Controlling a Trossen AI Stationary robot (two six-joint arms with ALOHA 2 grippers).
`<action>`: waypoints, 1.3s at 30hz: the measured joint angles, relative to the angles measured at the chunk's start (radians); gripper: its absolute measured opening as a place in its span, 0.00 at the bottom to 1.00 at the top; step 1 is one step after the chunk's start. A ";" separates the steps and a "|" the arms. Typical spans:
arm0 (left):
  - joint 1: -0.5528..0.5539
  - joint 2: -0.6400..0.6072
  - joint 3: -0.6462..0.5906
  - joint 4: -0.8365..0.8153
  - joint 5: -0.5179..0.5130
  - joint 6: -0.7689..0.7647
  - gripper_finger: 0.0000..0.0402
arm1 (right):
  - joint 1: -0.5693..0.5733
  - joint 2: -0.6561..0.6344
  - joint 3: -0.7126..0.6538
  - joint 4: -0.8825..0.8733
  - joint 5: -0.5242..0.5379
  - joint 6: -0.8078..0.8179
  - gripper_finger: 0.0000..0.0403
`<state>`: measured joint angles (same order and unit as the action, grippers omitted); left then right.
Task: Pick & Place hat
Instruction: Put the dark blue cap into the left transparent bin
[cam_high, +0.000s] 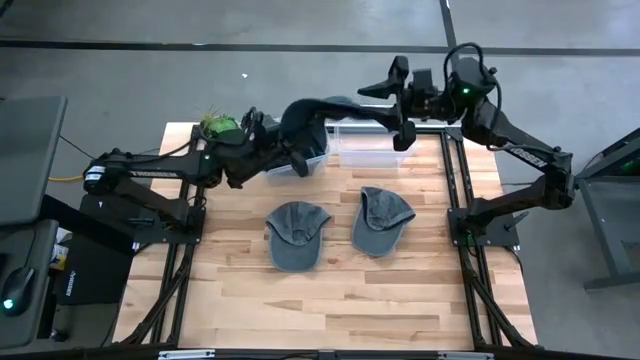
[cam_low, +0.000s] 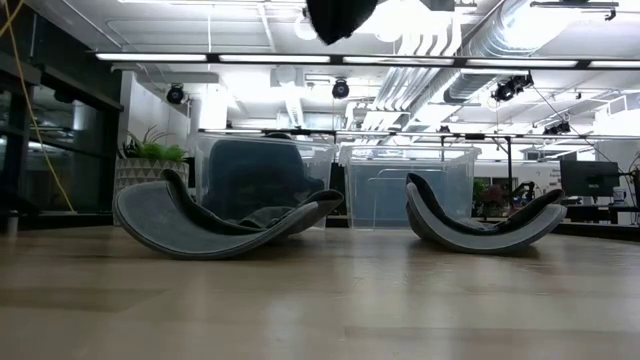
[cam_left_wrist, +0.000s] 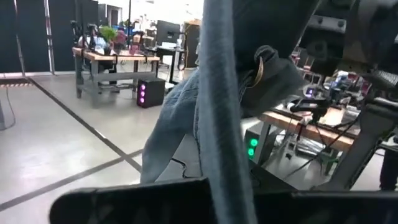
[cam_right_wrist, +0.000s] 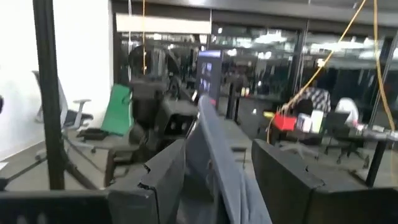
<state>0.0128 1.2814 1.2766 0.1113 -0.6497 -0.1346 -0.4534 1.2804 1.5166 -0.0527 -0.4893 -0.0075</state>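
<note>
Hat (cam_high: 318, 112) is up in the air over the clear bins (cam_high: 370, 150) at the table's far edge, left claw (cam_high: 283, 140) pinching it shut; right claw (cam_right_wrist: 214, 171) spread around its brim, prob mid handoff; 2 more hats (cam_high: 297, 235) flat on table (cam_high: 330, 300).

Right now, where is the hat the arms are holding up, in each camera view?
High view: held hat at the table's far edge, above the clear bins.
Low view: dark shape at top centre.
Left wrist: fills the middle.
Right wrist: brim between the fingers.
Shared landmark: the clear bins, in both the high and low views.
</note>
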 joint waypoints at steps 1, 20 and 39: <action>0.000 -0.004 0.001 -0.013 0.002 0.000 0.00 | 0.000 0.000 0.000 -0.021 0.000 0.000 0.45; 0.134 -0.097 0.002 -0.436 0.171 -0.058 0.00 | 0.012 0.089 0.082 -0.294 0.090 -0.034 0.46; 0.294 -0.125 0.001 -0.691 0.380 -0.045 0.00 | 0.110 0.376 0.433 -0.717 0.338 -0.196 0.46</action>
<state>0.3065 1.1565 1.2778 -0.5796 -0.2702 -0.1794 -0.3437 1.6569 1.9495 -0.7698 -0.1516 -0.2030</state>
